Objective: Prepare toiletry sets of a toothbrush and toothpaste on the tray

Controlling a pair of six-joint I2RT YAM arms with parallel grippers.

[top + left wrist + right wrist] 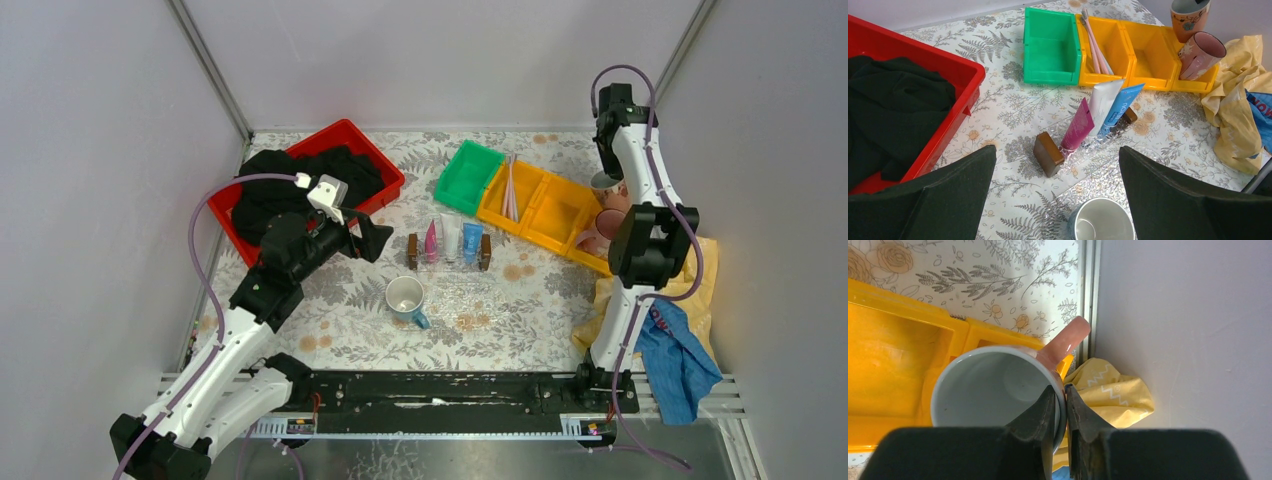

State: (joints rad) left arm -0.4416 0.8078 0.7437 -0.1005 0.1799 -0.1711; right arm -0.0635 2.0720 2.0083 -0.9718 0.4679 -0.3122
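Note:
My right gripper point(1060, 390) is shut on the rim of the pale pink mug point(998, 390) and holds it above the yellow bins; the top view shows it too point(606, 183). The dark pink mug point(1200, 54) leans in the end yellow bin. The white-blue mug point(405, 297) stands on the clear tray point(480, 290). The magenta point(1079, 125), white point(1103, 102) and blue point(1120, 107) toothpaste tubes lean at the tray's far edge. Toothbrushes point(1095, 42) lie in a yellow bin. My left gripper point(1057, 150) is open and empty, off to the left of the tray.
Two brown blocks point(1048, 154) point(1130, 115) flank the tubes. A green bin point(1050, 47) adjoins the yellow bins point(1148, 50). A red bin point(955, 75) with black cloth sits on the left. Yellow point(1235, 100) and blue point(680, 360) cloths lie by the right wall.

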